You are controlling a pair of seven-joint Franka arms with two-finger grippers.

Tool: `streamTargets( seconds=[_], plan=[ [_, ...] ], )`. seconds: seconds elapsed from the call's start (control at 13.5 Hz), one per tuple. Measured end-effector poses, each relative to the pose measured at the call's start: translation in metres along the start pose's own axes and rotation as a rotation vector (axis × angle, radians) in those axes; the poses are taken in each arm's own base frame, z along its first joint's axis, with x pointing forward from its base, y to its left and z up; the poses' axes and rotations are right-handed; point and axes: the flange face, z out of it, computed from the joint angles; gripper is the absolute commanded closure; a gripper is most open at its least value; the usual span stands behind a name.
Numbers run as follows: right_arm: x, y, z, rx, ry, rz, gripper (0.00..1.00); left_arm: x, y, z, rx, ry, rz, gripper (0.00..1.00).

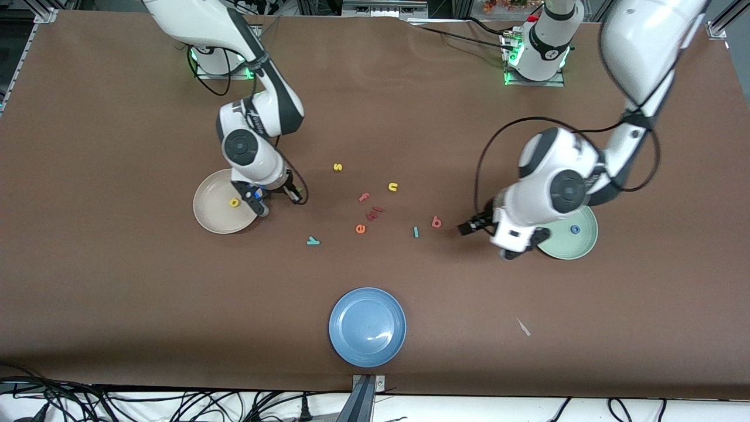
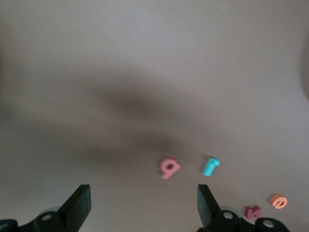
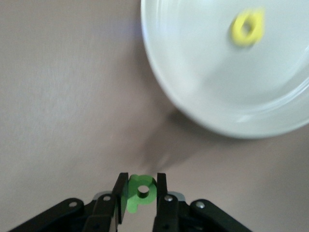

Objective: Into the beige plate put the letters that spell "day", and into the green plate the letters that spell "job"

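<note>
My right gripper (image 1: 297,196) (image 3: 140,191) is shut on a small green letter with a round hole (image 3: 141,193), over the table just beside the beige plate (image 1: 212,218) (image 3: 207,92). A yellow letter with a round bowl (image 1: 234,203) (image 3: 247,27) lies in that plate. The teal "y" (image 1: 313,241) lies on the table nearer the front camera. My left gripper (image 1: 469,227) (image 2: 143,207) is open and holds nothing, beside the green plate (image 1: 562,249), which holds the blue "o" (image 1: 575,230). The salmon "b" (image 1: 436,222) (image 2: 170,167) and teal "j" (image 1: 416,232) (image 2: 211,166) lie on the table close to the left gripper.
Mid-table lie a yellow "s" (image 1: 337,167), a yellow "u" (image 1: 392,187), a pink "f" (image 1: 364,197), dark red pieces (image 1: 375,212) (image 2: 252,211) and an orange "e" (image 1: 360,229) (image 2: 278,201). A blue plate (image 1: 367,327) sits near the front edge.
</note>
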Motion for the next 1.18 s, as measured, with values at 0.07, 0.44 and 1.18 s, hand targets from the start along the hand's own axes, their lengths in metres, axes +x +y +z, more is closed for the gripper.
streamTargets(
  seconds=[0.07, 0.44, 1.18],
  plan=[
    [0.018, 0.01, -0.01, -0.019, 0.011, -0.057, 0.88, -0.007, 0.008, 0.019, 0.012, 0.012, 0.03, 0.1],
    [0.106, 0.07, -0.023, -0.094, 0.015, -0.252, 0.33, -0.021, 0.026, 0.078, 0.003, 0.034, 0.113, 0.23],
    [0.09, 0.022, -0.064, -0.107, -0.042, -0.46, 0.0, -0.038, 0.031, 0.116, 0.081, 0.067, 0.23, 0.45]
  ],
)
